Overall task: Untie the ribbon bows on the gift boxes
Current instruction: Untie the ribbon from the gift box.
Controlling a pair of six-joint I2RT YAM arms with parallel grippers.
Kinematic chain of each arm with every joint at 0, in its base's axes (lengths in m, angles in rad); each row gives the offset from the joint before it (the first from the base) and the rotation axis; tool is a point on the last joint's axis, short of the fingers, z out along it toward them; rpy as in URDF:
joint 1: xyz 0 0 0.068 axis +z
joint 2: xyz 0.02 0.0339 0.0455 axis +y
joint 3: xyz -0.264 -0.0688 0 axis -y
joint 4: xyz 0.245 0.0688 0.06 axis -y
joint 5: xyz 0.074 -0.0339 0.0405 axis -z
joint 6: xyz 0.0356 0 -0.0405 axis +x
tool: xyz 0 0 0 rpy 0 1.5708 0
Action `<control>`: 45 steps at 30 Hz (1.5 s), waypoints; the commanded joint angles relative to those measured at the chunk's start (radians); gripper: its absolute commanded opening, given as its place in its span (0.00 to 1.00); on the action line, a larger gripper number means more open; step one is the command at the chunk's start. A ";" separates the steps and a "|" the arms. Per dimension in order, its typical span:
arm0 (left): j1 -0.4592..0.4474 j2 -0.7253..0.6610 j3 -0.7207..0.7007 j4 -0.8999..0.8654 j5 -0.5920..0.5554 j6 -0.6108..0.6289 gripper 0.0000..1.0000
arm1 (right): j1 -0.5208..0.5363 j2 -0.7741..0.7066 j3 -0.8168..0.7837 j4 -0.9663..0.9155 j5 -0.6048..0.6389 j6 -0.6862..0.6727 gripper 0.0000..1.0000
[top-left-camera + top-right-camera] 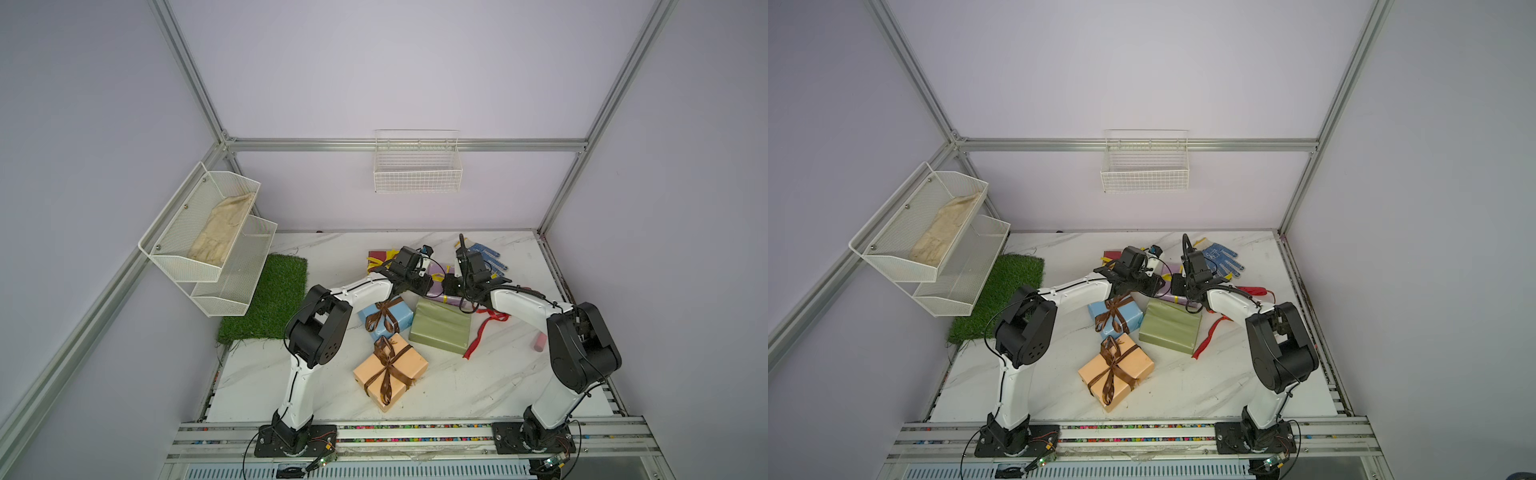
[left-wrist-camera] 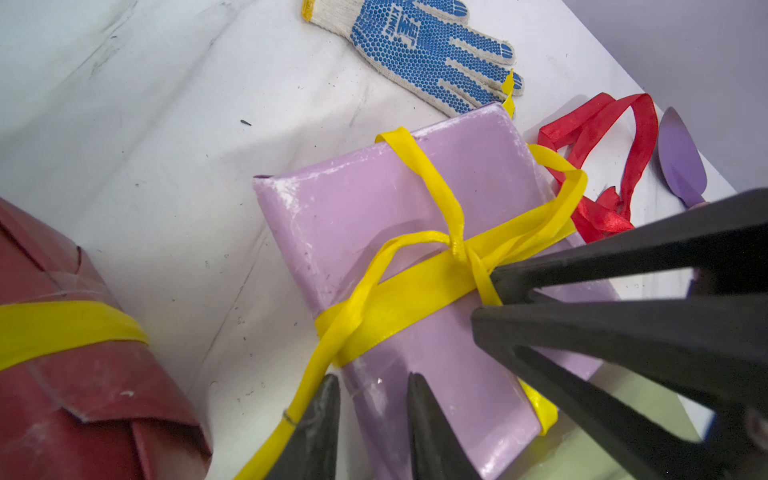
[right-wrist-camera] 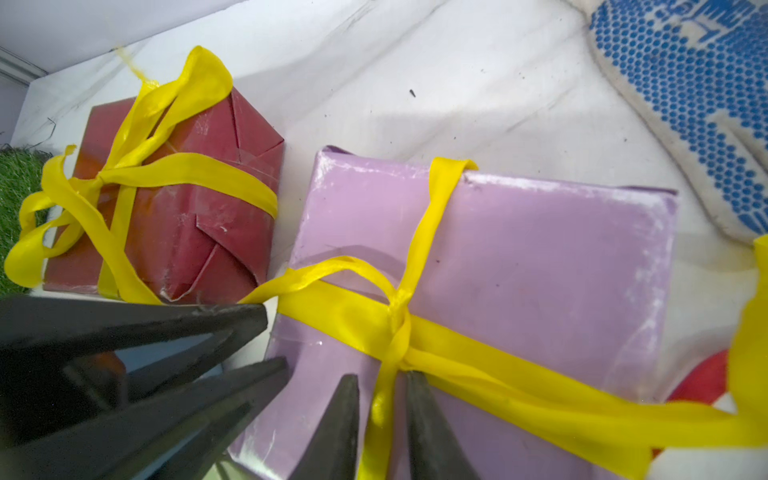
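Clock directions take the table (image 1: pixel 498 374) from above, with the robot's base at 6. The lilac box (image 2: pixel 374 216) lies flat toward 12, touching the far edge of the olive box (image 1: pixel 436 332). Both grippers meet over it.

The yellow ribbon (image 2: pixel 457 245) crosses the lilac lid and is knotted near its middle, with one long end out toward 9 and one loop toward 3.

The left gripper (image 2: pixel 372 376) reaches in from 9 o'clock. Its jaws stand apart over the box edge, and the ribbon's long end runs along the outside of one finger, not between them.

The right gripper (image 3: pixel 381 374) reaches in from 3 o'clock. Its jaws are narrowly apart and straddle a ribbon tail just below the knot. A sliver of lilac shows on each side of the tail, so nothing is clamped.

The red box (image 3: pixel 216 199) sits at the lilac box's 10 o'clock, close but apart, with its own yellow bow (image 3: pixel 124 166) tied. The blue box (image 1: pixel 403 313) is at the olive box's 9 o'clock and the peach box (image 1: pixel 365 370) is toward 6. Each has a tied brown bow (image 1: pixel 384 311). The olive box is bare, and the red ribbon (image 2: pixel 644 133) lies loose at its 3 o'clock. A glove (image 2: pixel 415 45) lies at the lilac box's 2 o'clock.
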 commanded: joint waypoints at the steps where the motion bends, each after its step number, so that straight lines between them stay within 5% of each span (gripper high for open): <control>1: 0.000 0.023 -0.005 0.026 0.007 -0.016 0.29 | 0.005 0.022 0.006 -0.016 -0.006 -0.015 0.14; 5: 0.000 0.031 -0.006 0.026 0.004 -0.036 0.27 | 0.006 -0.015 -0.001 -0.020 -0.033 -0.061 0.00; 20: 0.006 0.048 0.001 0.012 -0.039 -0.072 0.24 | 0.006 -0.291 -0.084 -0.180 -0.166 -0.191 0.00; 27: 0.009 0.048 0.005 0.009 -0.035 -0.078 0.24 | 0.007 -0.344 -0.167 -0.234 -0.326 -0.104 0.00; 37: 0.014 0.048 0.013 0.006 -0.033 -0.077 0.24 | 0.007 -0.358 -0.214 -0.469 -0.279 -0.080 0.00; 40: 0.014 0.045 0.012 0.008 -0.033 -0.079 0.24 | 0.007 -0.386 -0.197 -0.524 -0.199 -0.083 0.08; 45: 0.014 0.044 0.009 0.007 -0.028 -0.076 0.24 | 0.007 -0.419 -0.115 -0.622 -0.064 -0.092 0.43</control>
